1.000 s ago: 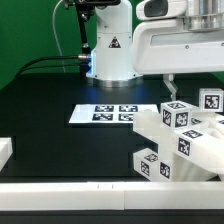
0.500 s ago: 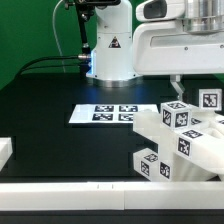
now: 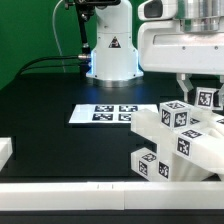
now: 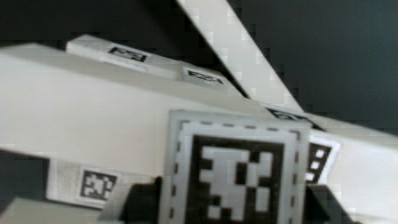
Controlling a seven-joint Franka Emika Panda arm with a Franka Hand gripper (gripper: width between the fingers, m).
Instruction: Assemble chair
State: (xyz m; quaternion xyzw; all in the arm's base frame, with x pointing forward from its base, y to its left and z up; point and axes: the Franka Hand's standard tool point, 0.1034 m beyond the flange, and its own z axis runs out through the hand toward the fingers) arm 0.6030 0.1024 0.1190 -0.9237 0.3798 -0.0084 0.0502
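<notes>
No brand name or readable writing shows anywhere; the only markings are black-and-white square tags, and a small dark triangular sign on the robot base [image 3: 110,45] whose content is too small to make out.

The marker board [image 3: 103,114] lies flat on the black table [image 3: 40,100] near the centre of the exterior view and carries four tags in a two-by-two block. At about 4 o'clock from it, close by, sits the chair [image 3: 175,140], a pile of white parts in the frame's 4 o'clock corner. In the exterior view more than five tags can be counted on the pile, among them several on the upper block, one on a part at the far 3 o'clock edge, one on the middle face, and several on the lowest block nearest the camera. How many separate parts make up the pile cannot be told. A plain white edge block [image 3: 5,151] with no tag sits at the 9 o'clock edge, well apart from the pile.

The gripper [image 3: 196,88] hangs at the top of the pile, its fingers partly narrowed on either side of a tagged part. The pads grip that part. The wrist view shows one large tag [image 4: 237,172] filling the near field between two dark blurred fingers [image 4: 146,200], with five smaller tags on the white panels behind it.
</notes>
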